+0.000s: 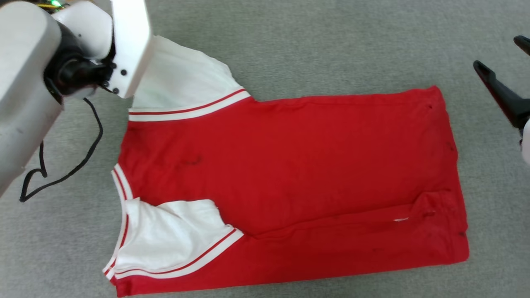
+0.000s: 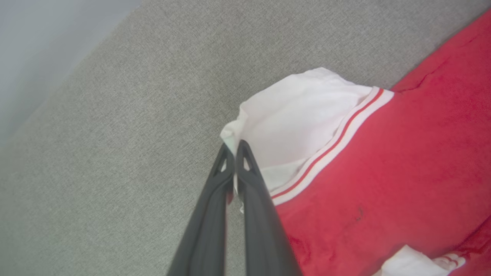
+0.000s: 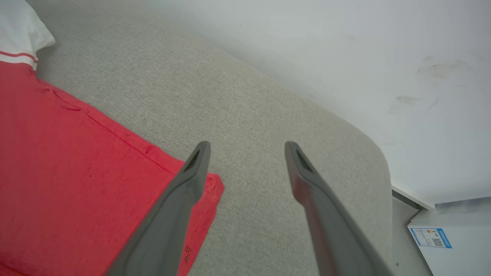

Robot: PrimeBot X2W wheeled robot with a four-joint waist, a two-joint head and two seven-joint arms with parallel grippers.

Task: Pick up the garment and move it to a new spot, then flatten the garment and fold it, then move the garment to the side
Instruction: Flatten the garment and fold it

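Note:
The garment (image 1: 290,165) lies spread on the grey padded surface (image 1: 331,41), plain red side up, collar end to the left and hem to the right. Its near white sleeve (image 1: 174,236) is folded in over the red body. My left gripper (image 2: 234,147) is shut on the edge of the far white sleeve (image 2: 299,115), which bunches up at the fingertips. In the head view my left arm (image 1: 25,82) covers that sleeve's (image 1: 182,78) outer end. My right gripper (image 1: 497,51) (image 3: 247,145) stands open above the bare surface, just past the garment's (image 3: 76,172) far hem corner.
A black cable (image 1: 62,174) loops over the surface below my left arm. The surface's rounded edge (image 3: 345,126) runs close behind my right gripper, with a pale wall (image 3: 345,57) beyond. A white box with a blue label (image 3: 452,237) stands past that edge.

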